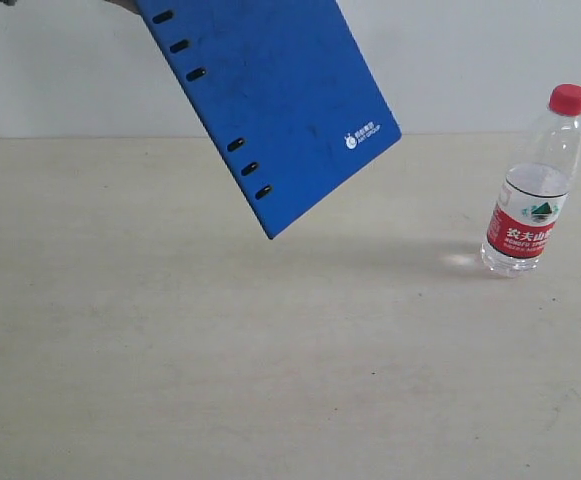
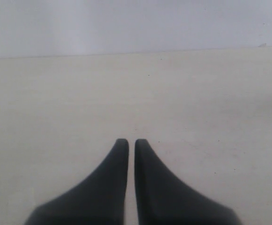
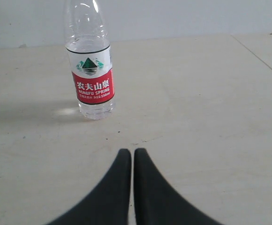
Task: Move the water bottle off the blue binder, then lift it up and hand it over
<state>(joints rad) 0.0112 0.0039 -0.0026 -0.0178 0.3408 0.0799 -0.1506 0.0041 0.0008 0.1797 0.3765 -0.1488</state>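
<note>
Black fingers of your right gripper (image 3: 132, 151) sit closest to the lens, pressed together with only a hairline seam between them and nothing in their grip. Ahead of their tips, and clear of them, you have the water bottle (image 3: 90, 70). It stands upright on the pale table (image 3: 210, 117) with its red-and-white label turned toward that wrist camera. In the exterior view its red cap (image 1: 568, 98) is screwed on and the bottle stands alone, touching nothing but the table.

Your left gripper (image 2: 131, 140) is closed the same way, jaws together and empty, over bare table with no bottle in its view.

You will find the blue binder (image 1: 280, 100) well away from the bottle, toward the left arm's side and higher than the cap. It hangs tilted in the air, clear of the table, with one corner pointing down. Six dark slots (image 1: 235, 145) run along the edge farther from the bottle, and a small white logo (image 1: 360, 135) sits near the corner closest to it. What holds the binder is cut off at the frame's edge.
</note>
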